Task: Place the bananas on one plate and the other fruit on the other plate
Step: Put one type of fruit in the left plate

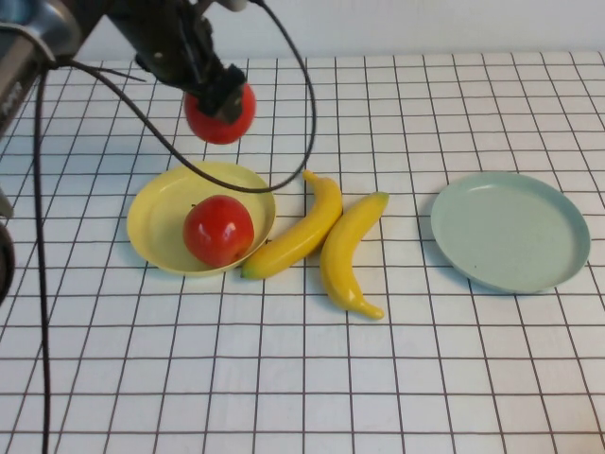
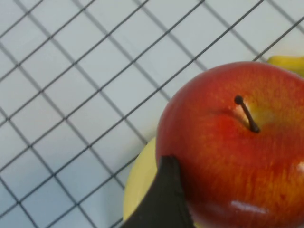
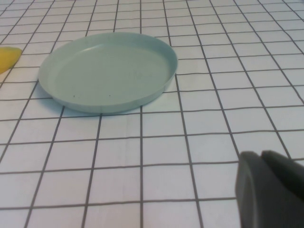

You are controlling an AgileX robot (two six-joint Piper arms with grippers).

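My left gripper (image 1: 223, 93) is shut on a glossy red apple (image 1: 220, 117) and holds it in the air just behind the pale yellow plate (image 1: 151, 213). In the left wrist view the apple (image 2: 232, 152) fills the frame beside one dark finger (image 2: 164, 199), with the yellow plate's rim (image 2: 140, 183) below. The second red apple (image 1: 218, 230) lies on the yellow plate. Two yellow bananas (image 1: 298, 232) (image 1: 350, 251) lie side by side on the table right of that plate. The pale blue-green plate (image 1: 510, 230) (image 3: 108, 71) is bare. My right gripper (image 3: 268, 185) hovers shut and empty near it.
A black cable (image 1: 293, 57) loops from the left arm down over the yellow plate's far rim. The white grid cloth (image 1: 302, 378) covers the table. A banana tip (image 3: 8, 58) shows at the edge of the right wrist view.
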